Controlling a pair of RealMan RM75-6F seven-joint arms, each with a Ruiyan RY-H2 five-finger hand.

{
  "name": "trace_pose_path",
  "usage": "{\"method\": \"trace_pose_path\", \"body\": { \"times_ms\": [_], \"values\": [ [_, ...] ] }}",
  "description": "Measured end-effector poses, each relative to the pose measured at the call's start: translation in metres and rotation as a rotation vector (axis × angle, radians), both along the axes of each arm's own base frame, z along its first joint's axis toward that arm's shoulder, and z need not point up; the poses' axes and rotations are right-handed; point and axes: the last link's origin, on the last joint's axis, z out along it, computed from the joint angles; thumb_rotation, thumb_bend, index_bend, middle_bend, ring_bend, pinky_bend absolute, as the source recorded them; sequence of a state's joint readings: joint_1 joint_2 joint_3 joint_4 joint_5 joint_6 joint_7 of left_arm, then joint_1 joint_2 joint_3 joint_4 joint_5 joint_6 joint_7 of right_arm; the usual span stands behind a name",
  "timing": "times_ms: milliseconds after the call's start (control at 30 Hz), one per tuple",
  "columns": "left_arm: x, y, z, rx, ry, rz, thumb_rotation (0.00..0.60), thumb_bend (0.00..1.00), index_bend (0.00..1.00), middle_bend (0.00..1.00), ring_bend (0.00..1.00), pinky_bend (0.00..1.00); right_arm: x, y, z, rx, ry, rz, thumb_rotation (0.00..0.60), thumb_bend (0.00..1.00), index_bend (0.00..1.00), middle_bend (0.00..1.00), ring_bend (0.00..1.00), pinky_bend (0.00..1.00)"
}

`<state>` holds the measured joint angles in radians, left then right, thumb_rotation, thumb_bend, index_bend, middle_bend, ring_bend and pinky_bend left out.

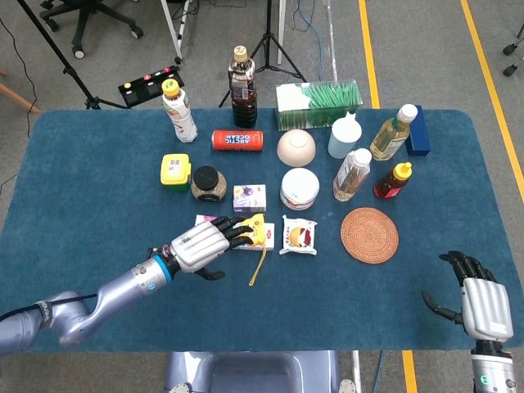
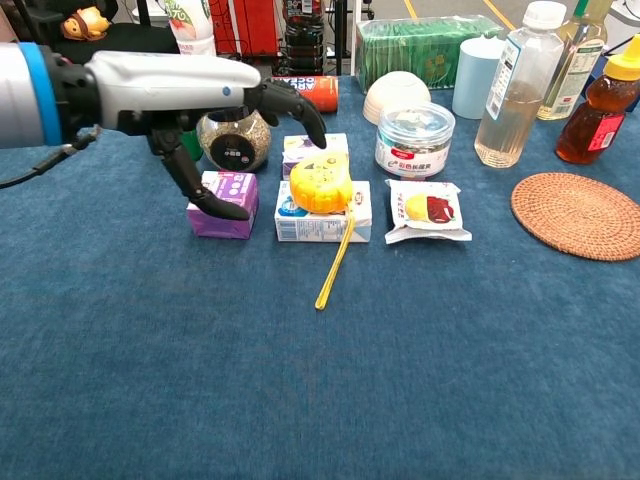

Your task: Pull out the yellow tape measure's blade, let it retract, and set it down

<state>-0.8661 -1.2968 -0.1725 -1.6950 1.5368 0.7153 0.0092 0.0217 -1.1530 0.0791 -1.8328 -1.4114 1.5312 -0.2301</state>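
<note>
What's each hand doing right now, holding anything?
Left hand: open, fingers spread, reaching over the yellow tape measure, not gripping it.
Right hand: open, holding nothing, near the table's front right edge.
</note>
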Motion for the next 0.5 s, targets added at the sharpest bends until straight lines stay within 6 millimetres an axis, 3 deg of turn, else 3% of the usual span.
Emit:
{"method": "trace_pose_path", "body": {
  "times_ms": [500],
  "values": [
    [0.04, 0.018, -0.045, -0.082, -0.04, -0.015, 0.588, 0.21, 0.17, 0.13, 0.01, 0.15, -0.004, 0.007, 0.01, -0.037, 0.011, -0.04, 0.407, 0.28, 0.24, 0.23, 0.22, 0.31]
  ]
}}
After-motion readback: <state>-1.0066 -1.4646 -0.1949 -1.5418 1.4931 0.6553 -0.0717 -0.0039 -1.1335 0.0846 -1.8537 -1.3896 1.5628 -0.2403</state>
